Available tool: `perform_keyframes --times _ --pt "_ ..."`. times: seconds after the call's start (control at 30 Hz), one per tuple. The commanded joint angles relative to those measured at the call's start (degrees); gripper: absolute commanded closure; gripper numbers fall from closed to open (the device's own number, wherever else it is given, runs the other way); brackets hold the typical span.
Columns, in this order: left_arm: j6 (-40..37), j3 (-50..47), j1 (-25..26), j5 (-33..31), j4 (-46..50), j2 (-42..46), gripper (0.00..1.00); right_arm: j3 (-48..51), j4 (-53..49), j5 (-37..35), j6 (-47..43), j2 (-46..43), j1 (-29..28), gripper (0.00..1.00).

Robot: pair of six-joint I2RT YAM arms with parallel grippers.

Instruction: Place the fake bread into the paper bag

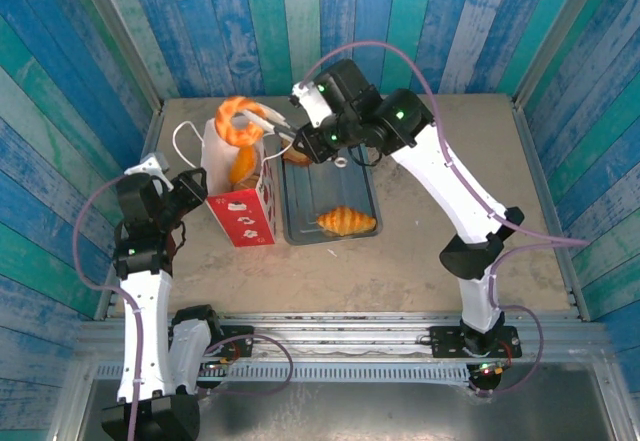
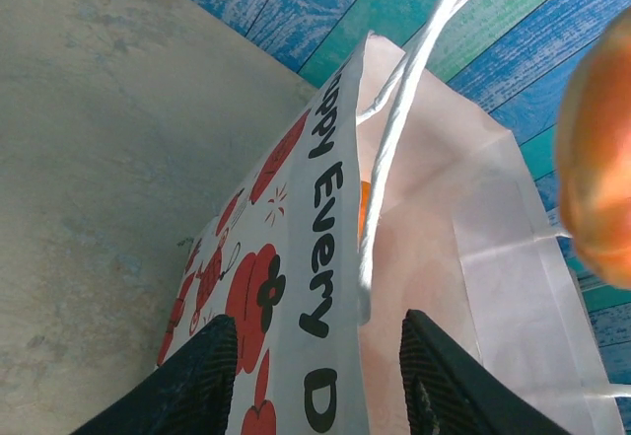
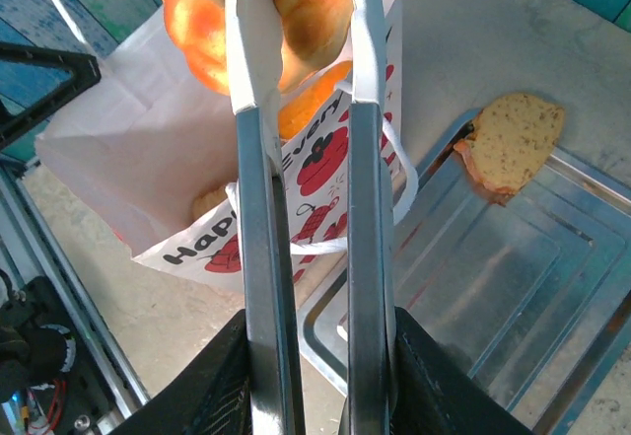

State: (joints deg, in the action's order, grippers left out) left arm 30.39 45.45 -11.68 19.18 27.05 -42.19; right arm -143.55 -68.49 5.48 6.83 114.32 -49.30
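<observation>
Tongs [image 3: 258, 257] sit clamped in the narrow right jaws, pinching the ring donut [image 3: 192, 21] above the paper bag [image 3: 128, 149]; left jaws stand half open astride its printed wall. 1 croissant [image 1: 347, 222] lies on the tray [image 1: 330, 186].

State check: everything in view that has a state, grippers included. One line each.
paper bag: upright, mouth open, pastries inside
ring donut: clamped in the tongs above the bag's mouth, not yet in
croissant: lying loose in the tray
brown slice: lying across the tray's corner rim
tray: flat on the table
left gripper: open, jaws astride the bag's wall
right gripper: shut on the tongs
</observation>
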Motion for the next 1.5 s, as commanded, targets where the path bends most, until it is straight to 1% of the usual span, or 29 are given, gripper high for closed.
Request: perform_keyframes --times 0.0,0.27,0.63,0.8,0.97,1.2,1.23,1.4,1.47 --pt "-0.8 -0.6 -0.3 -0.1 -1.0 0.4 0.54 -1.9 2.3 -1.9 -1.1 0.9 -1.0 0.65" --pt "-1.0 -0.9 -0.3 -0.4 -1.2 0.2 0.59 -1.8 1.0 -2.7 -3.1 3.0 -2.8 0.65" --pt "-1.2 -0.7 -0.3 -0.5 -1.2 -0.2 0.61 -1.8 -3.4 -2.8 -6.4 4.5 -4.2 0.63" --pt "-1.2 -0.7 -0.2 -0.4 -1.3 -0.5 0.62 -1.6 -5.0 -0.1 -6.8 4.6 -4.2 0.63" --pt "-1.3 -0.7 -0.3 -0.4 -1.3 -0.5 0.62 -1.2 -5.2 1.0 -6.8 4.8 -4.4 0.63" --pt "-1.3 -0.7 -0.2 -0.3 -1.4 -0.5 0.62 -1.2 -5.1 5.8 -6.6 5.6 -4.3 0.63" --pt "-1.3 -0.8 -0.3 -0.3 -1.4 -0.5 0.62 -1.2 -5.1 5.9 -6.6 5.7 -4.4 0.63" --pt "-1.4 -0.8 -0.3 -0.1 -1.4 -0.4 0.62 -1.8 -5.1 1.2 -6.7 5.4 -4.2 0.48" --pt "-1.4 -0.8 -0.3 0.1 -1.5 -0.4 0.62 -2.4 -5.0 0.3 -6.6 5.0 -3.9 0.46"
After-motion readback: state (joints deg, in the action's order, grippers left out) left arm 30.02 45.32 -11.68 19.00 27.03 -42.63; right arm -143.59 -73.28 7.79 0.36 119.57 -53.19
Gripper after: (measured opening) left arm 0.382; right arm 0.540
